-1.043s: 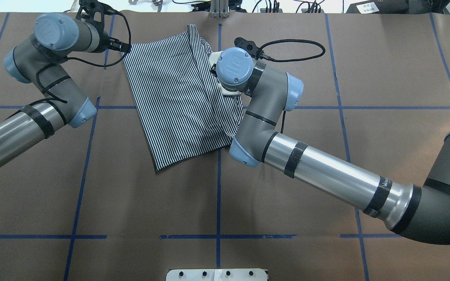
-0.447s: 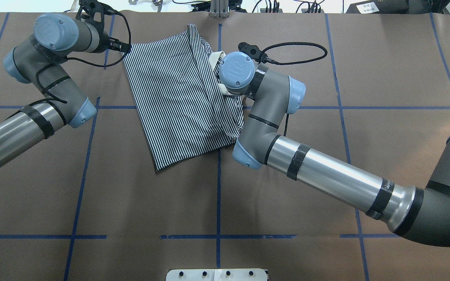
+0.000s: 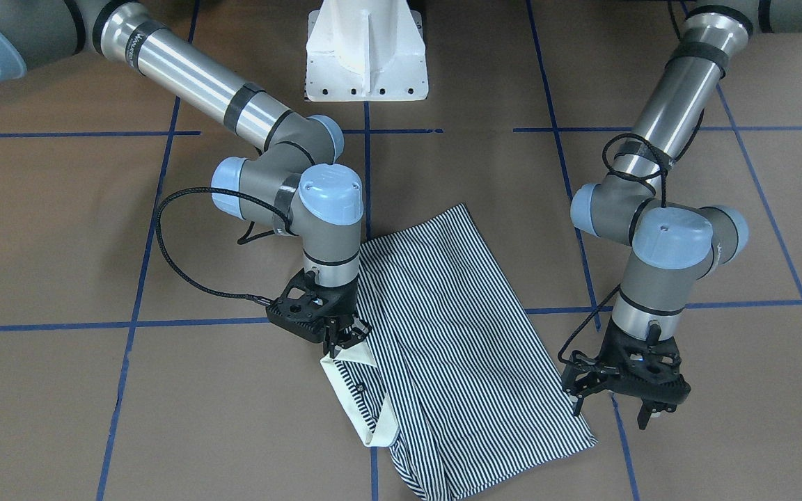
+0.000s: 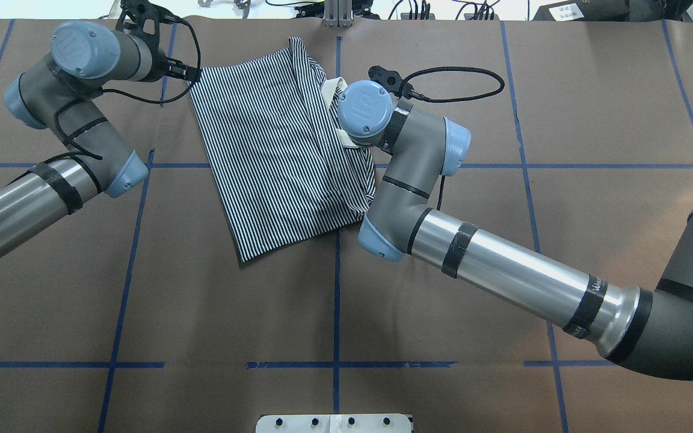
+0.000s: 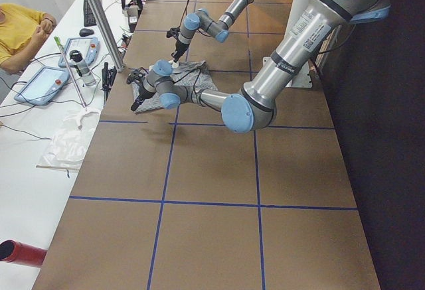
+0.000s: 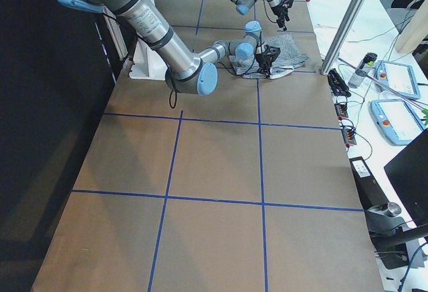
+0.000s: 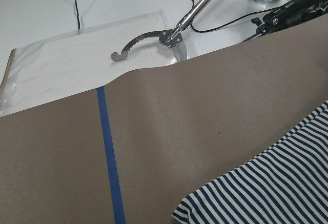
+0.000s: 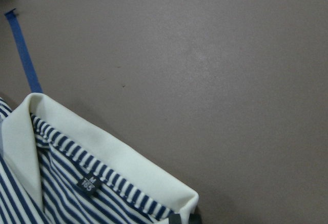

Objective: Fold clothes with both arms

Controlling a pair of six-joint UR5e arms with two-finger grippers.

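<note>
The brown paper-covered worktop (image 4: pixel 202 313) is marked into squares by blue tape lines (image 4: pixel 335 300). The polo shirt (image 4: pixel 268 156) lies partly folded, skewed to the grid, close to the worktop's far edge as seen from the robot. The right arm (image 4: pixel 503 273) is extended over the shirt's right side, and the left arm (image 4: pixel 15 210) is bent beside its far left corner. The right hand (image 3: pixel 342 339) is clamped on the cream collar (image 8: pixel 128 162), which is raised into a small peak. The left hand (image 3: pixel 613 410) is held with its fingers apart, just beside the corner and gripping nothing.

Hazards, as judged:
- Only the collar's edge is pinched, so slippage is likely under tension.
- With the left corner unsecured, the whole garment can be dragged, and the fold skewed further.
</note>
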